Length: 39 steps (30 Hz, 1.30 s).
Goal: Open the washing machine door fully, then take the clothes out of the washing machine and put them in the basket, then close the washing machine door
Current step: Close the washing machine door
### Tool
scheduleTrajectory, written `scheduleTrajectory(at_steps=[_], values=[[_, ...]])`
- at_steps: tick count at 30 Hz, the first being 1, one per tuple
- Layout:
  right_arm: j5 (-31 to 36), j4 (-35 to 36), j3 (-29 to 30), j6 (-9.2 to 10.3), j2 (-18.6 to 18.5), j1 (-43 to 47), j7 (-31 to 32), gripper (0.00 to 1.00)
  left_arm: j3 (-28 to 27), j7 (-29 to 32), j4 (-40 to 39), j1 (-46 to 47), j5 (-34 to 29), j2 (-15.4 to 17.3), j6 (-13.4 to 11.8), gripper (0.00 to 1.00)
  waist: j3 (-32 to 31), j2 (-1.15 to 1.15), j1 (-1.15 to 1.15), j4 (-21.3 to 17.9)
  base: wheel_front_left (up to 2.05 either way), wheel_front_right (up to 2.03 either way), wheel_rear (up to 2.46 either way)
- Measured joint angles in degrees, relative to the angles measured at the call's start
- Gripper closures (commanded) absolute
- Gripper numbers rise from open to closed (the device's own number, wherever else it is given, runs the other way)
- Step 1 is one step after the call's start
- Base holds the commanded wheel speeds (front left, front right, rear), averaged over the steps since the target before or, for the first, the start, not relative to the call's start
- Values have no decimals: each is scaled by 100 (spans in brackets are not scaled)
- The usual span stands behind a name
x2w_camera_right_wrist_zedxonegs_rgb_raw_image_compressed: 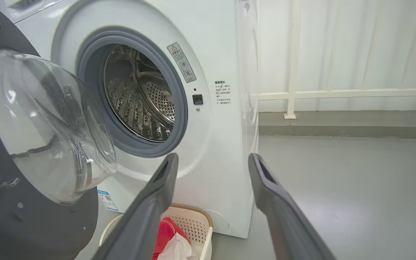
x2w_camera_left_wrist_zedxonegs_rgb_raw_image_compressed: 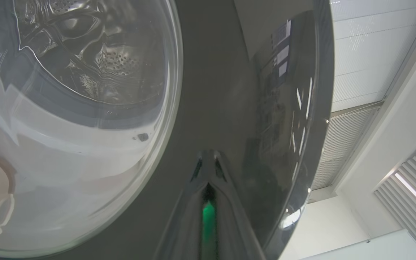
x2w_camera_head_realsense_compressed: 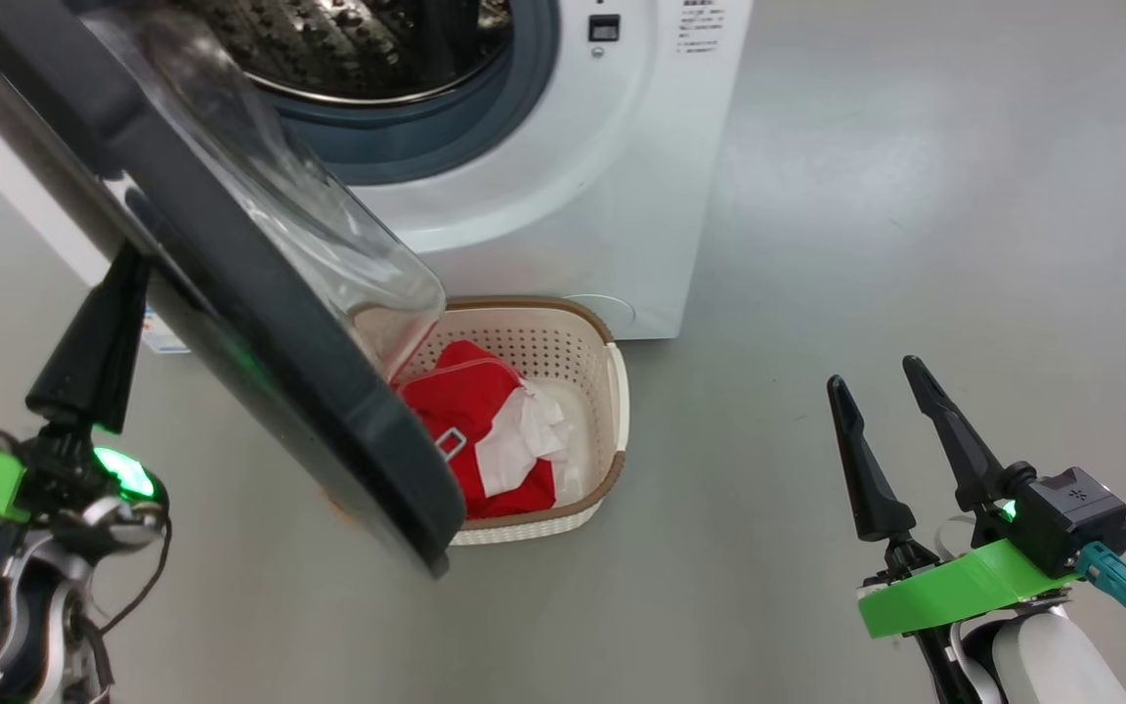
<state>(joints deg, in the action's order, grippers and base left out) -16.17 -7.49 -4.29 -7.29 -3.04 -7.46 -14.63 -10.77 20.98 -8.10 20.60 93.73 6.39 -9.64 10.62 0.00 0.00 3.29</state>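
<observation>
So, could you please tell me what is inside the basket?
Red clothes with white patches lie in the basket. The washing machine door hides its left part in the head view.

Our left pincer [x2w_camera_head_realsense_compressed: 123, 284] sits at about 8 o'clock in the head view. Its two dark fingers are pressed together into one wedge that points toward 1 o'clock, and a green lamp [x2w_camera_head_realsense_compressed: 121, 471] glows at the wrist beneath it. In the left wrist view those fingers [x2w_camera_left_wrist_zedxonegs_rgb_raw_image_compressed: 226, 202] meet at their tips, with a thin green-lit slit between them lower down. Our right pincer [x2w_camera_head_realsense_compressed: 874, 374] stands at 4 o'clock, fingers spread apart and holding nothing, slanted toward 11 o'clock. A green bracket [x2w_camera_head_realsense_compressed: 954, 587] wraps that wrist, and the pale forearm [x2w_camera_head_realsense_compressed: 1052, 655] runs off at 5 o'clock. In the right wrist view that pincer's two fingers rise in a wide V.
</observation>
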Motion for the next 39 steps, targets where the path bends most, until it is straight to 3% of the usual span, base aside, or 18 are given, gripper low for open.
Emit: scheduleTrajectory(at_steps=[18,24,39], values=[[-51,-19,-63,0,5,3,0,0,337,-402,981,854,-310,-197,79,100,-26,0,0,-468,0,0,0],[-49,-34,-182,0,8,7,0,0,215,-624,1521,1202,-305,-250,318,100,-18,0,0,-665,0,0,0],[-32,-40,-198,0,9,1,0,0,135,-909,2468,2056,-241,-361,614,100,162,0,0,-1051,0,0,0]])
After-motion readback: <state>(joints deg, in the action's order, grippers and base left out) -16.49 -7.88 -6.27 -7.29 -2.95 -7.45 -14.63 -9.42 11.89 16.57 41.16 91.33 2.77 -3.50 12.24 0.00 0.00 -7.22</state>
